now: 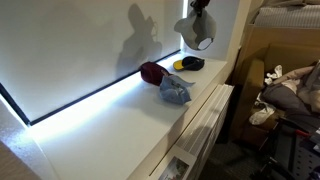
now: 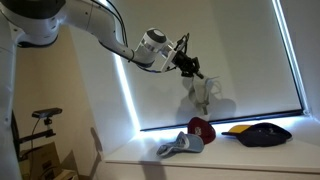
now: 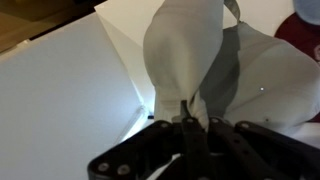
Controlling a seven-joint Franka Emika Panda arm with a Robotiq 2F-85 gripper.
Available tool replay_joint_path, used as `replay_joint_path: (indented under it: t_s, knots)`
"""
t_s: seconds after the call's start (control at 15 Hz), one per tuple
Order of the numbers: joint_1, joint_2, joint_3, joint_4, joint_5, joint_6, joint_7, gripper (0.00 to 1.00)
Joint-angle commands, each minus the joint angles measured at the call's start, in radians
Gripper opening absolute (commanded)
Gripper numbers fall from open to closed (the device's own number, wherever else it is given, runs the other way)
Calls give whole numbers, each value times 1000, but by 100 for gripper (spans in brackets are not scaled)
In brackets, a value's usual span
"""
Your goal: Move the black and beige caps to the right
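white counter (image 1: 105,128), maroon cap (image 1: 152,72), blue cap (image 1: 174,90), black cap (image 1: 189,64)

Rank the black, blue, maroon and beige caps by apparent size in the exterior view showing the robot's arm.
1. black cap
2. blue cap
3. maroon cap and beige cap look alike; the beige hangs crumpled in the gripper, so no ranking.

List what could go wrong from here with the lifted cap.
1. The gripper pinches only a fold of the pale beige fabric cap, which dangles; it could slip out.
2. Lowered carelessly, it may land on the black cap with a yellow brim or push it off the white ledge.
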Motion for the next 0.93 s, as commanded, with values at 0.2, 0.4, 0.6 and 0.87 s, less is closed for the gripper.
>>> replay_joint_path:
  t_s: [0.2, 0.4, 0.6, 0.87]
  knots:
    - [-21, -31, -62, -205, -337, 318, 387, 29]
    - [40, -47, -62, -331, -563, 474, 514, 44]
    - [113, -7, -38, -379, -765, 490, 611, 65]
    - [172, 70, 10, -422, -884, 611, 667, 94]
